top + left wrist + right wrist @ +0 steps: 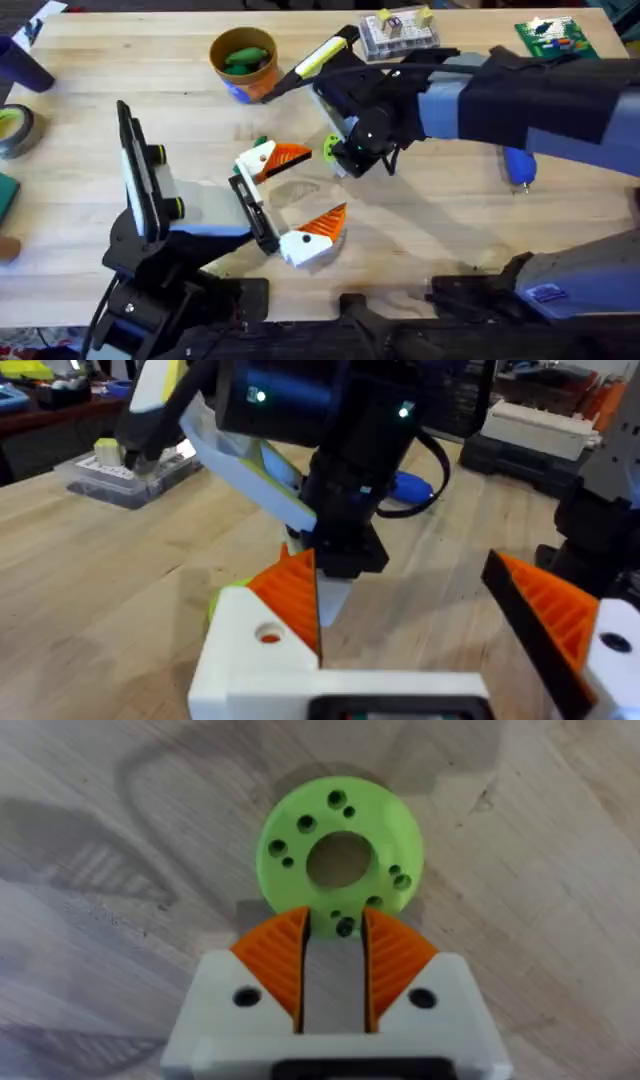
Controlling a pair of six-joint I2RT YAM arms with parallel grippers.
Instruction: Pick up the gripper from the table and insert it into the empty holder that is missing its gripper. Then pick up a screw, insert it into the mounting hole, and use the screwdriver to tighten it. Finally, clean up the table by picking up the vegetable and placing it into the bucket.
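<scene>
My right gripper [347,160] points straight down at a flat green disc [300,830] drilled with small holes. Its orange pads [275,965] stand a narrow gap apart over the disc's near rim, open, with a dark hole between the tips. Whether that hole holds a screw I cannot tell. My left gripper [322,185] is held high over the table's middle, open wide with nothing between its fingers [285,595]. The blue screwdriver [520,165] lies on the table at the right. A green vegetable [245,55] sits inside the orange bucket [243,78], and another green thing lies on the table by my left gripper. The loose gripper and the holder are out of view.
A clear parts box [398,32] stands at the back. A yellow-and-black part of my right arm is held beside the bucket. A green circuit board [550,38] is at the back right and a grey tape roll [15,130] at the left edge. The near right table is bare.
</scene>
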